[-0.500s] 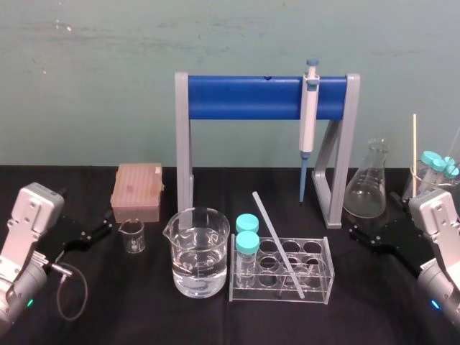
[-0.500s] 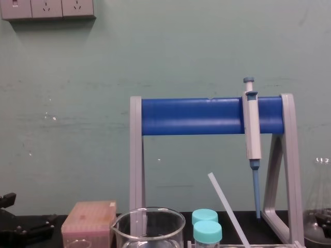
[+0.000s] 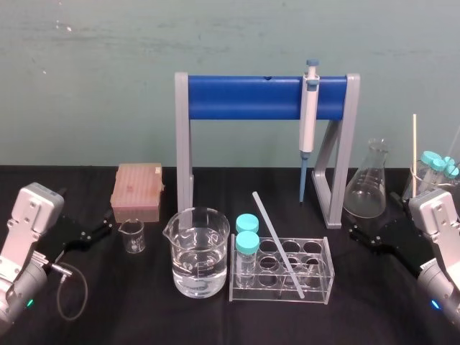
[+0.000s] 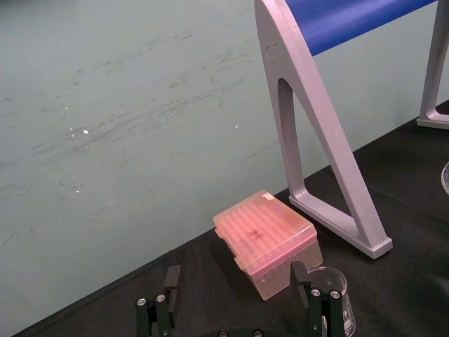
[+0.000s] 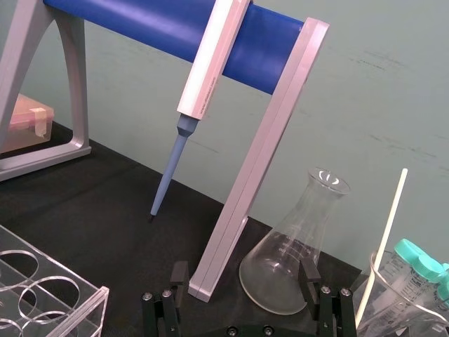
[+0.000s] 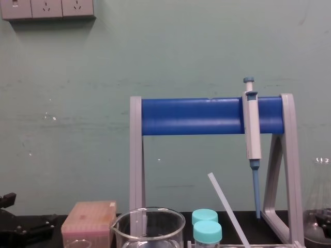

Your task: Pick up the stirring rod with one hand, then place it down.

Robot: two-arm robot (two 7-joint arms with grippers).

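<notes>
Thin translucent-white stirring rod leans tilted in clear plastic tube rack, centre of black worktop. My left gripper and right gripper rest at worktop sides, well apart from rod, fingers spread.

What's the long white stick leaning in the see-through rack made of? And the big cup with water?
The thin translucent-white stirring rod looks like frosted glass or plastic, I can't tell which: milky, smooth, plain all along. The big clear beaker seems to be glass: shiny, see-through, with a curled rim and spout.
</notes>
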